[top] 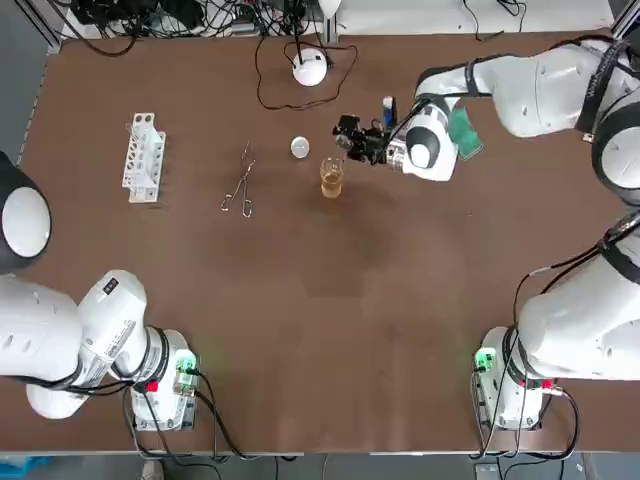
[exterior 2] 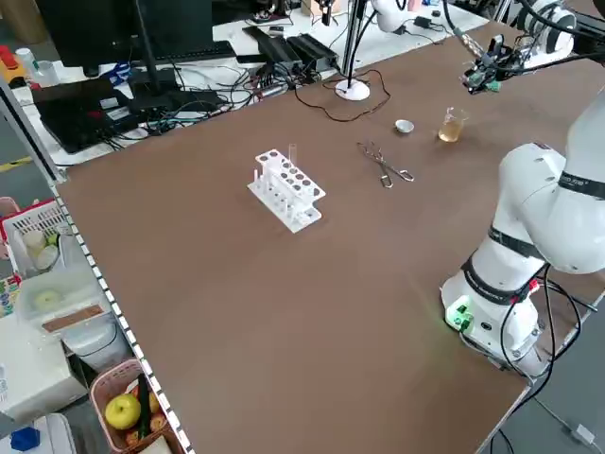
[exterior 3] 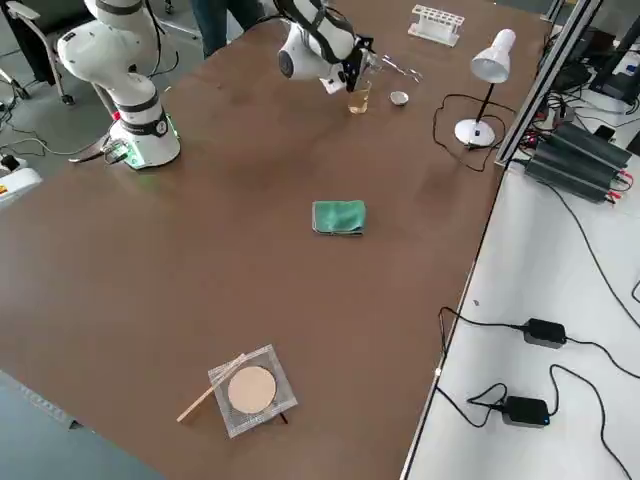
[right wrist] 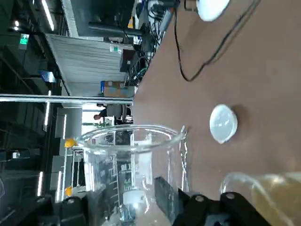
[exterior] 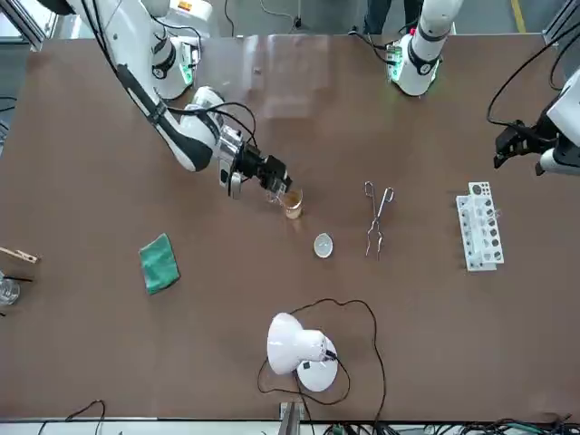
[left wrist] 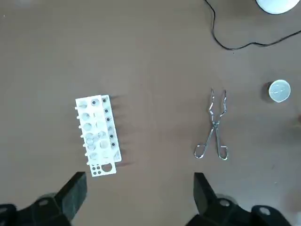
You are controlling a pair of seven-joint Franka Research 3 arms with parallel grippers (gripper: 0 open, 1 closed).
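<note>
My right gripper (top: 347,136) hangs over the middle-back of the table, shut on a clear empty glass beaker (right wrist: 134,169) that is tipped on its side. Just below and beside it stands a small beaker of amber liquid (top: 332,178), also seen as the amber beaker (exterior: 292,203). A white round cap (top: 300,147) lies a little to its left. My left gripper (left wrist: 138,200) is open and empty, held high above the white test-tube rack (left wrist: 98,135) and the metal tongs (left wrist: 214,132); the left gripper (exterior: 509,148) sits at the table's left side.
A white desk lamp (top: 310,66) with a black cord stands at the back. A green cloth (exterior: 159,263) lies under the right arm's side. A wire mesh with a round disc (exterior 3: 250,390) and a wooden stick lie far right. The rack (top: 143,157) and tongs (top: 240,185) lie left of centre.
</note>
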